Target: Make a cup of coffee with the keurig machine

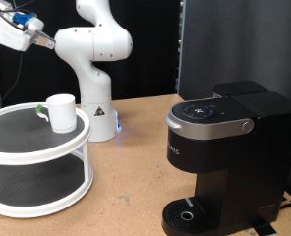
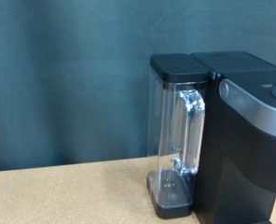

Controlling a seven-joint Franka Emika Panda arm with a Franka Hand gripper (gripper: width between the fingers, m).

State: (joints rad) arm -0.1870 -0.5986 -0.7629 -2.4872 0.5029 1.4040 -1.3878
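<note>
Exterior view: wooden brown table (image 1: 136,147), dark curtain behind. At the view's left, white two-level round stand (image 1: 37,162), with the cup (image 1: 61,111) upright on its upper shelf, handle towards the view's left. At the view's right, the keurig machine (image 1: 224,157), black, lid closed, silver rim on top, round drip tray (image 1: 190,213) at its base with nothing on it. Some letters on its front, too small to read. White robot arm (image 1: 91,59) behind the stand; gripper (image 1: 13,29) high in the top left corner, well apart from cup and machine; opening impossible to tell.

Wrist view: same table, dark blue-grey curtain (image 2: 73,84), machine's clear water tank (image 2: 180,131) with black cover. No fingers visible.
</note>
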